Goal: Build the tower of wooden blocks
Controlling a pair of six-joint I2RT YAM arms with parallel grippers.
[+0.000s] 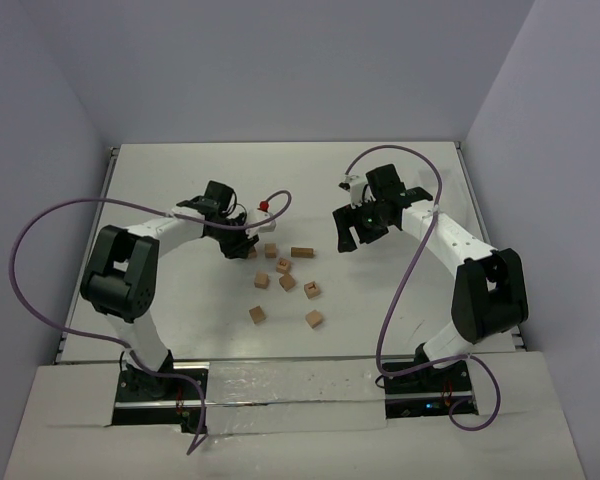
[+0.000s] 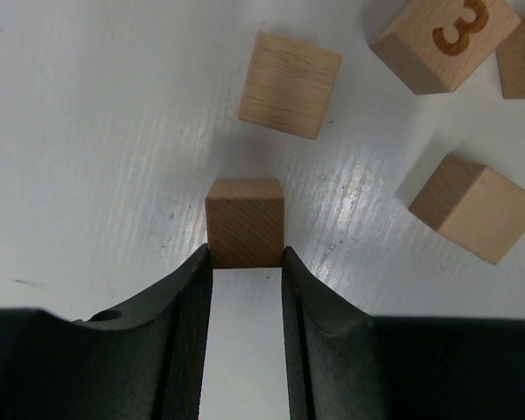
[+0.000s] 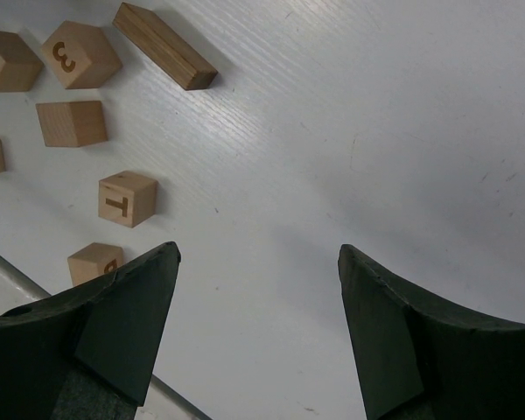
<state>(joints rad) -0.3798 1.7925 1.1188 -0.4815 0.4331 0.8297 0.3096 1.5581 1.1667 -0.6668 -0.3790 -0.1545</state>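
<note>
Several tan wood blocks lie loose in the middle of the white table [image 1: 180, 180], among them a short cuboid [image 1: 302, 253] and cubes [image 1: 257, 315] [image 1: 314, 319]. No tower stands anywhere. My left gripper [image 1: 240, 246] is low at the left end of the cluster. In the left wrist view its fingertips [image 2: 206, 262] press both sides of a plain wood cube [image 2: 245, 219], the left gripper [image 2: 247, 257] shut on it. A cube marked 3 [image 2: 442, 39] lies beyond. My right gripper [image 1: 352, 232] is open and empty right of the cluster; in its own view the right gripper [image 3: 258, 254] hangs over bare table, with the cuboid [image 3: 164, 45] at upper left.
Purple cables [image 1: 40, 230] loop from both arms. A small red part [image 1: 265, 206] sits on the left arm's cable. Grey walls close the table on three sides. A white strip [image 1: 280, 385] runs along the near edge between the arm bases.
</note>
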